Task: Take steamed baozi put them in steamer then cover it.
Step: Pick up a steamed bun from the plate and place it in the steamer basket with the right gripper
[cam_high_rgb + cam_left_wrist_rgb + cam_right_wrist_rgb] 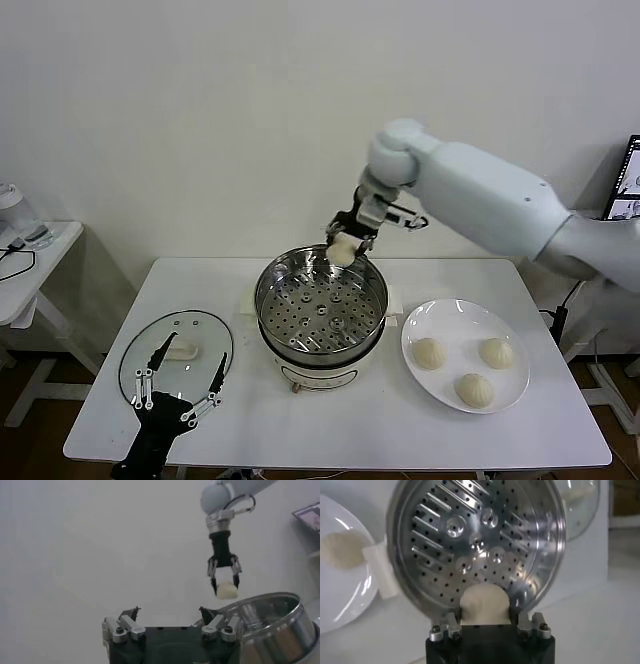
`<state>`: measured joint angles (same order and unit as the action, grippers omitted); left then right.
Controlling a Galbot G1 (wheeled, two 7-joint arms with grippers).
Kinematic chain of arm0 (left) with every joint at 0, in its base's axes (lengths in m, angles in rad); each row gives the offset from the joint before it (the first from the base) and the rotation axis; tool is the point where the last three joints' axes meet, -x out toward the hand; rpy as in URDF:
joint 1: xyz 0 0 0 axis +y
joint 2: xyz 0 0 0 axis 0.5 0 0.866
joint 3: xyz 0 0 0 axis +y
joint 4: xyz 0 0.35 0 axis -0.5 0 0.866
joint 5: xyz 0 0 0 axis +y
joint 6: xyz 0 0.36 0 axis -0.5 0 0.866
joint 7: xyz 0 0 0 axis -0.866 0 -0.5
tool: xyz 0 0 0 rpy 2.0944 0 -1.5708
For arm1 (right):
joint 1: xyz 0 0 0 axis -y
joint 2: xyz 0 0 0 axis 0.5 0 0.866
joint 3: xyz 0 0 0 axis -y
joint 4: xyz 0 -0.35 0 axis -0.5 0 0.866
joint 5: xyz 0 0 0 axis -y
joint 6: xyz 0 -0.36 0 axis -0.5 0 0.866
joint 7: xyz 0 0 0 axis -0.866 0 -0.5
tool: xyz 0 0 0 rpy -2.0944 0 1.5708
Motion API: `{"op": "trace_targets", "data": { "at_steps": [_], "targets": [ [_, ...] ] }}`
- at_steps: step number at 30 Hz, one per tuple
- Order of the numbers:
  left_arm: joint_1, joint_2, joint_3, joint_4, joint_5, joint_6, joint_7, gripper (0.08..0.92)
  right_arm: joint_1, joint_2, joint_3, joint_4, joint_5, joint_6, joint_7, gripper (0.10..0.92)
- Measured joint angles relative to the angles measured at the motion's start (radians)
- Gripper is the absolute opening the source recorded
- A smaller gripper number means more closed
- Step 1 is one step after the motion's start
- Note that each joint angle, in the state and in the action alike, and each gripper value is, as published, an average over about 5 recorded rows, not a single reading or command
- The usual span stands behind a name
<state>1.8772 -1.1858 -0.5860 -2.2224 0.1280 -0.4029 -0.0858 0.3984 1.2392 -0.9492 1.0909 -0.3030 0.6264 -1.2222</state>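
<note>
My right gripper (343, 250) hangs over the far rim of the steamer (320, 318), shut on one cream-white baozi (342, 252). From the right wrist that baozi (485, 604) fills the space between the fingers, with the perforated tray (470, 540) below it. The left wrist view shows the held baozi (226, 590) just above the steel pot (272, 625). Three more baozi (429, 352) (496, 352) (475, 389) lie on a white plate (440, 316). The glass cover (176, 356) lies flat on the table at the left. My left gripper (180, 380) is open, held well above the cover.
The white table (350, 425) carries everything. A small side table (30, 270) with a jar stands at the far left. A screen (628, 185) shows at the right edge. The wall is close behind the steamer.
</note>
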Motion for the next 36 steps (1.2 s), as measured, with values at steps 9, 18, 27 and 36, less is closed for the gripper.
{"op": "trace_targets", "data": {
  "at_steps": [9, 18, 27, 36],
  "targets": [
    [0.003, 0.002, -0.007, -0.004, -0.001, 0.000, -0.004, 0.823, -0.061, 0.084, 0.024, -0.092, -0.090, 0.042, 0.005, 0.645],
    [0.003, 0.002, -0.012, -0.003, -0.001, -0.011, -0.005, 0.823, -0.102, 0.154, 0.045, -0.178, -0.159, 0.084, 0.014, 0.652],
    [0.005, 0.002, -0.016, -0.003, -0.002, -0.014, -0.006, 0.823, -0.110, 0.173, 0.053, -0.201, -0.181, 0.108, 0.022, 0.812],
    [0.001, 0.001, -0.015, -0.004, -0.003, -0.011, -0.006, 0.823, -0.050, 0.074, 0.036, -0.102, -0.030, 0.012, -0.017, 0.823]
  ]
}}
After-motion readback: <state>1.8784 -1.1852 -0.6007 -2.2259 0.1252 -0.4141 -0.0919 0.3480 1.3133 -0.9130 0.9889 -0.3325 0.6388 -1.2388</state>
